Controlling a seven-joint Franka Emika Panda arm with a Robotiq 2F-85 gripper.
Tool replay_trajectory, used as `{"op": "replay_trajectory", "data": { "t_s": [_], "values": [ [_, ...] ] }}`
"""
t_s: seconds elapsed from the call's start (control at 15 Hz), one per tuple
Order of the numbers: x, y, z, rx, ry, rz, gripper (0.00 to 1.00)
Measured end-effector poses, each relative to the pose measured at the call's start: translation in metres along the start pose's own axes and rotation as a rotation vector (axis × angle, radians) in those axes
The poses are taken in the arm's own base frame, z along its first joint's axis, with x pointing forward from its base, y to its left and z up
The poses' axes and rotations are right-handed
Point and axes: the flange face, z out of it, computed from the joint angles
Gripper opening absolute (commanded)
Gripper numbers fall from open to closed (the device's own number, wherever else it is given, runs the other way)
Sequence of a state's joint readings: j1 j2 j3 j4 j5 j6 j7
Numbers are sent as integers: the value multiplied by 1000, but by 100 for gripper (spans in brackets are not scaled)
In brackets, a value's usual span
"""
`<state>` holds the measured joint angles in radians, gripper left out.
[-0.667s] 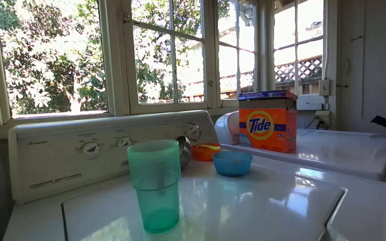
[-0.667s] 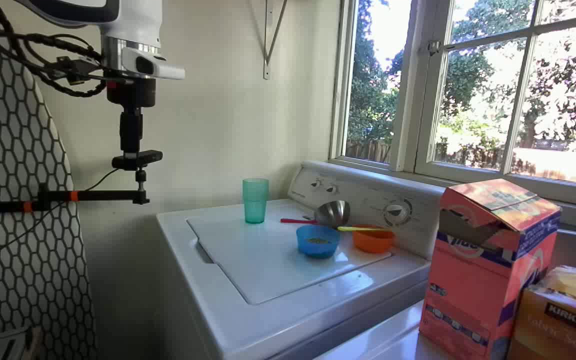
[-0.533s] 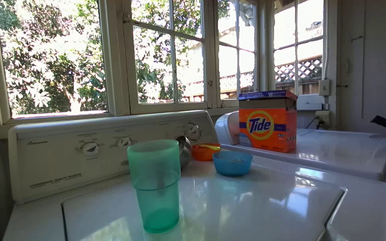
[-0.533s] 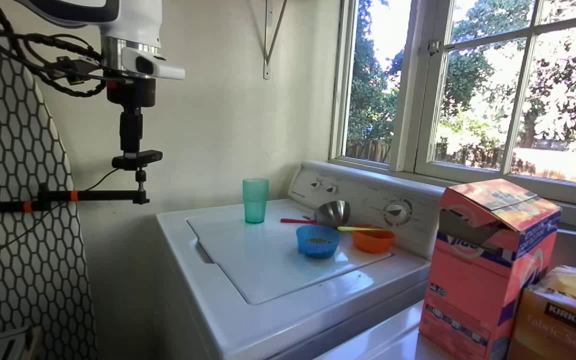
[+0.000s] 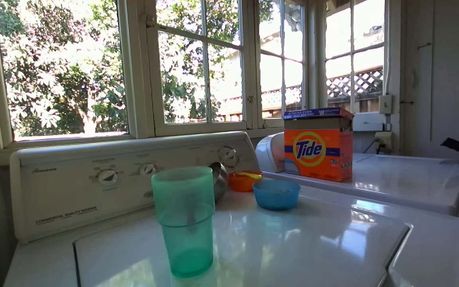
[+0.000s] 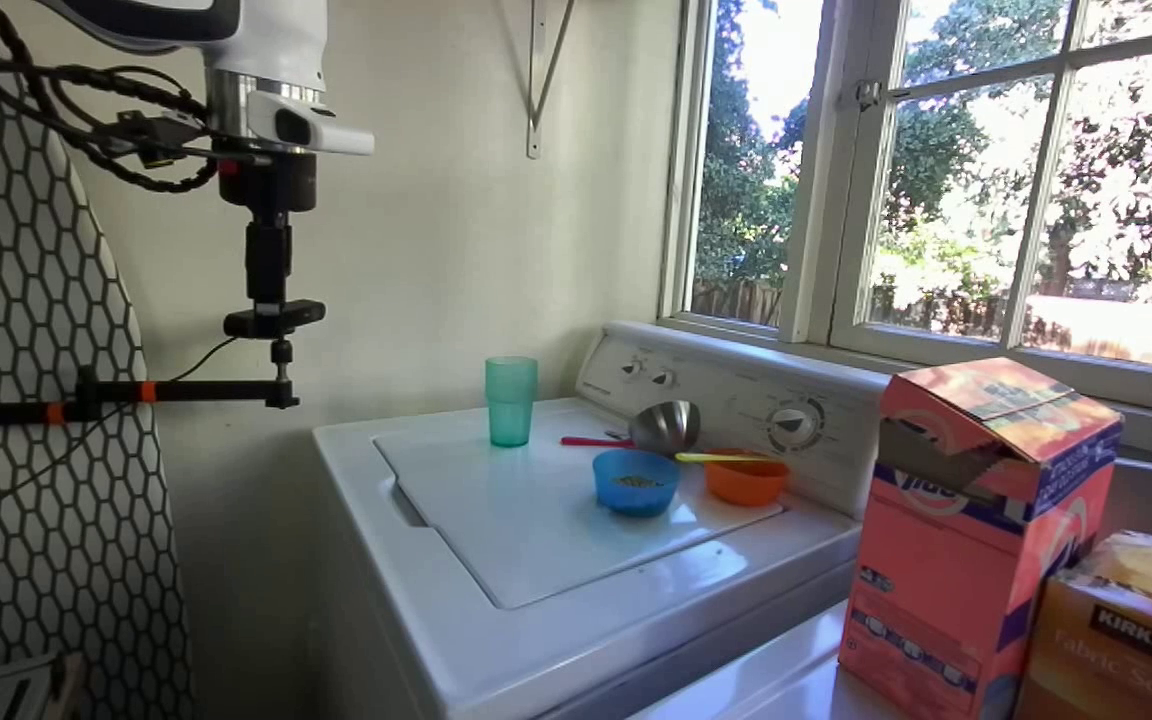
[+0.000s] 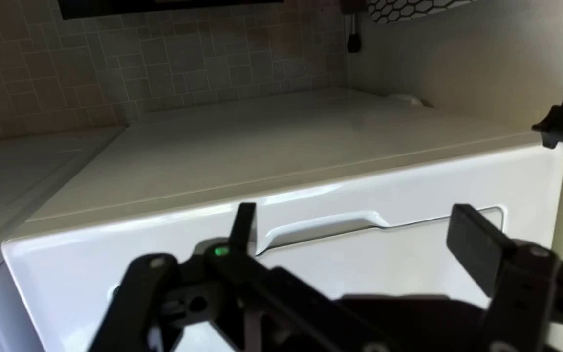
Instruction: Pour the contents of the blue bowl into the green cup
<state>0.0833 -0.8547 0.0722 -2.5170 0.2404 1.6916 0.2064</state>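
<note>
The blue bowl (image 6: 636,500) stands upright on the washer lid in both exterior views (image 5: 276,198). The contents (image 6: 638,481) lie in its bottom as brownish-beige bits. The green cup (image 6: 511,405) stands upright on the lid, apart from the bowl; it is large in the foreground of an exterior view (image 5: 185,223). My gripper hangs high to the cup's left in an exterior view (image 6: 268,290). In the wrist view my gripper (image 7: 352,222) is open, its fingers (image 7: 479,249) wide apart with nothing between them. Bowl and cup are out of the wrist view.
An orange bowl (image 6: 748,485) with a yellow handle across it and a metal ladle (image 6: 671,428) with a red handle lie by the control panel (image 6: 721,400). A Tide box (image 6: 946,600) stands on the neighbouring machine. A camera on a black arm (image 6: 274,318) is near my gripper.
My arm and gripper have shifted slightly right in an exterior view. The bowls and cup have not moved.
</note>
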Motion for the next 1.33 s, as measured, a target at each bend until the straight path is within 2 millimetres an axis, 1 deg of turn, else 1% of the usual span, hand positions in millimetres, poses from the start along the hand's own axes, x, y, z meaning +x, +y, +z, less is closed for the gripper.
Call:
{"op": "replay_trajectory", "data": {
  "t_s": [0.13,0.27,0.4,0.53,0.67,0.87,1.13,1.2,1.27,1.33],
  "values": [
    [17,13,-10,20,35,39,100],
    [42,31,-21,46,55,87,100],
    [72,49,-28,67,56,128,100],
    [106,62,-29,74,47,152,100],
    [143,69,-23,71,33,165,100],
    [196,71,-7,60,-6,147,100],
    [255,79,17,66,-62,41,100],
    [264,81,23,64,-70,39,100],
    [265,82,26,64,-75,40,100],
    [265,82,25,64,-73,40,100]
  ]
}}
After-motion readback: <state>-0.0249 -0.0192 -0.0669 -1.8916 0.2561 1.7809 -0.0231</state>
